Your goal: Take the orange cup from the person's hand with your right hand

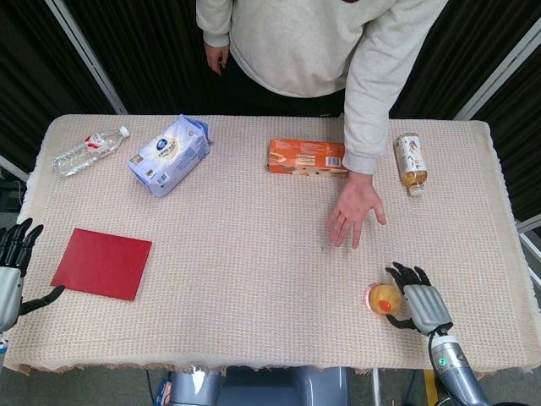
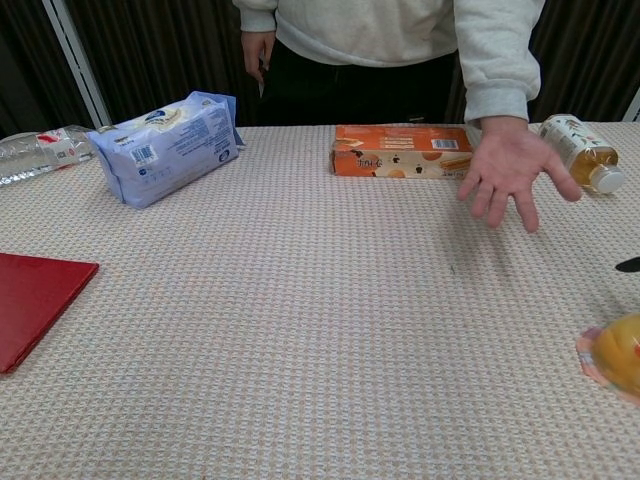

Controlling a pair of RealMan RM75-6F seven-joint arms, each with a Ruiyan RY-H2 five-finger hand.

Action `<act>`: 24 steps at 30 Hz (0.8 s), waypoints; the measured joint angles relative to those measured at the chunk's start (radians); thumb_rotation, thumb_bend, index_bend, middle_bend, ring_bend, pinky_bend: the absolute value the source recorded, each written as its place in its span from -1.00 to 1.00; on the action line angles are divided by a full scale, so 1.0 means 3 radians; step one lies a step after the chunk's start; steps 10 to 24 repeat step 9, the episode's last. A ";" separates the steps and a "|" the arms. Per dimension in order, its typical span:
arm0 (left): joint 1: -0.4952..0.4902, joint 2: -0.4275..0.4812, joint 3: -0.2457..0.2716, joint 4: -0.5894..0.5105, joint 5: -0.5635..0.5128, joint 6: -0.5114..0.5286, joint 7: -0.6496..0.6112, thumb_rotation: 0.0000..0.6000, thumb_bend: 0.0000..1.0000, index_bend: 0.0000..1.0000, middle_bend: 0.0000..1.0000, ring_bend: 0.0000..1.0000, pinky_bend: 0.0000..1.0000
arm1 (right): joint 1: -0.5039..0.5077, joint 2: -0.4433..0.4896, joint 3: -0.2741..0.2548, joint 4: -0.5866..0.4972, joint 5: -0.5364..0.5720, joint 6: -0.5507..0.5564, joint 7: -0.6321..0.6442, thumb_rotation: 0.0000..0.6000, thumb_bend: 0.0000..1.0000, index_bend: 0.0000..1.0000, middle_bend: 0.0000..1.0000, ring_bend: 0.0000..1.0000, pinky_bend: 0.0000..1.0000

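fingers (image 1: 404, 274) of the right hand (image 1: 420, 303) look spread, reaching toward the orange cup (image 1: 381, 299) at lower right of the head view; cup sits against the hand's fingers and thumb side, low over the table (image 1: 254, 279). cannot tell if the hand truly grips it or only touches it. in the chest view the cup shows at the right edge, lower part, cut off by the frame, with a dark fingertip sliver just above it at the edge.

person's hand (image 1: 356, 211) is palm up, fingers apart, right of centre in the head view, well apart from the cup, holding nothing.

left hand (image 1: 13, 269) at far left edge of the head view, off the table edge, fingers apart and pointing up, holding nothing.

other stuff: red sheet (image 1: 102, 263) flat at lower left; water bottle (image 1: 87, 150) lying at upper left; blue-white pack (image 1: 169, 156) beside it to the right; orange box (image 1: 307, 157) upper centre, just beside the person's sleeve; tea bottle (image 1: 410, 162) lying at upper right.
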 measured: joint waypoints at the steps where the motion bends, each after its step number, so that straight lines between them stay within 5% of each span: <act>1: 0.0001 0.0000 0.0000 0.0001 0.0001 0.0002 -0.0001 1.00 -0.83 -0.98 -1.00 -1.00 -1.00 | -0.0008 0.0016 0.0015 -0.0013 0.0001 0.0044 -0.0028 1.00 -0.75 -0.89 -1.00 -1.00 -1.00; 9: 0.0008 -0.0007 0.0002 0.0015 0.0012 0.0020 -0.0002 1.00 -0.83 -0.97 -1.00 -1.00 -1.00 | -0.0133 0.0230 0.0106 -0.0099 -0.0130 0.0481 -0.0066 1.00 -0.76 -0.90 -1.00 -1.00 -1.00; 24: 0.0008 -0.0007 0.0002 0.0015 0.0012 0.0020 -0.0002 1.00 -0.83 -0.97 -1.00 -1.00 -1.00 | -0.0133 0.0230 0.0106 -0.0099 -0.0130 0.0481 -0.0066 1.00 -0.76 -0.90 -1.00 -1.00 -1.00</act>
